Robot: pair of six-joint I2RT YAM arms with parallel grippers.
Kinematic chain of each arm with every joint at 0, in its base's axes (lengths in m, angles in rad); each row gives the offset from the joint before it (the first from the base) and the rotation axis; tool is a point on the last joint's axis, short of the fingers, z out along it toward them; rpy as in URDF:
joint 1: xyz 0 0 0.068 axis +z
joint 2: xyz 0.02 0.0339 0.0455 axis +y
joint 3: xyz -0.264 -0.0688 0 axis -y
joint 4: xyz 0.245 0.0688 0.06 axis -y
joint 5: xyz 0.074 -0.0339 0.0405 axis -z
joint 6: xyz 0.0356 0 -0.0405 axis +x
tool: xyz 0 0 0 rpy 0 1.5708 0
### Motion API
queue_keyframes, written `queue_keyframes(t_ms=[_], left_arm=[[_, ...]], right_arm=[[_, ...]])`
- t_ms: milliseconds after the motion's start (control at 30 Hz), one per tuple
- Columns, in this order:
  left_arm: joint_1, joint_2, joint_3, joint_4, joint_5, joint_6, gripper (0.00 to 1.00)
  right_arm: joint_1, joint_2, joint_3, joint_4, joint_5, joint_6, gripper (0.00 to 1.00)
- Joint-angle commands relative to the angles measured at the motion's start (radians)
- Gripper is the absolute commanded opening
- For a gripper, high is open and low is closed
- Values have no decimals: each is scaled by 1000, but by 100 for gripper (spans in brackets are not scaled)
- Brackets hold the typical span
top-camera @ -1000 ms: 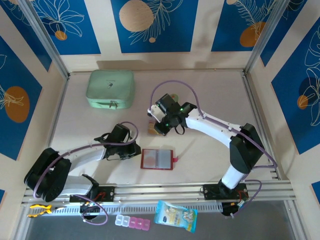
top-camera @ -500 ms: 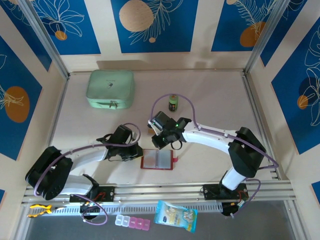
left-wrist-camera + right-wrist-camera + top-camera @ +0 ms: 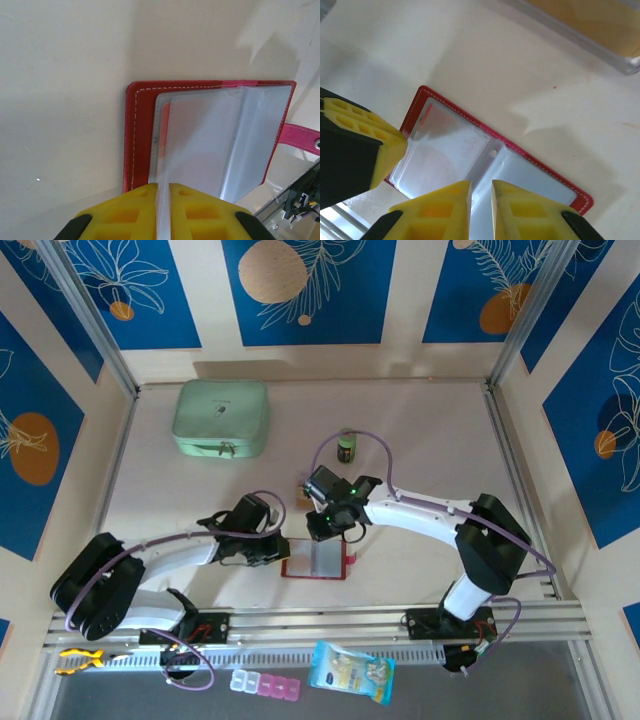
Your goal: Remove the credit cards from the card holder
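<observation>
The dark-red card holder (image 3: 315, 561) lies open on the table near the front. My left gripper (image 3: 163, 186) is shut on the edge of one of its clear sleeves (image 3: 202, 145), which is lifted off the left cover. My right gripper (image 3: 481, 182) hovers just above the holder's spine, jaws a narrow gap apart, with nothing gripped between them. In the left-hand sleeve sits a white credit card with red markings (image 3: 445, 155). A tan-orange card (image 3: 590, 20) lies behind the holder in a clear plastic tray (image 3: 570, 42).
At the back left stands a mint-green zip case (image 3: 221, 418). A small green bottle (image 3: 346, 447) is behind the right arm. A snack packet (image 3: 350, 672) and a pill box (image 3: 265, 685) lie below the front rail.
My right gripper has come forward from the tray to just above the holder. My left gripper has slid right onto the holder's left side.
</observation>
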Motion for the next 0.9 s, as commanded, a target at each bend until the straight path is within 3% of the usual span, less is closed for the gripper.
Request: queue_keyframes(t_ms=[0, 200, 333, 867], left_arm=[[-14, 4, -17, 2, -23, -20, 13], [-20, -2, -30, 5, -24, -28, 12], [-20, 2, -33, 4, -23, -25, 12], [-26, -43, -20, -28, -40, -37, 11]], right_arm=[[2, 9, -36, 22, -83, 94, 19], [31, -9, -141, 221, -179, 256, 24], [48, 10, -141, 229, -177, 285, 31], [65, 23, -174, 270, -194, 316, 32]])
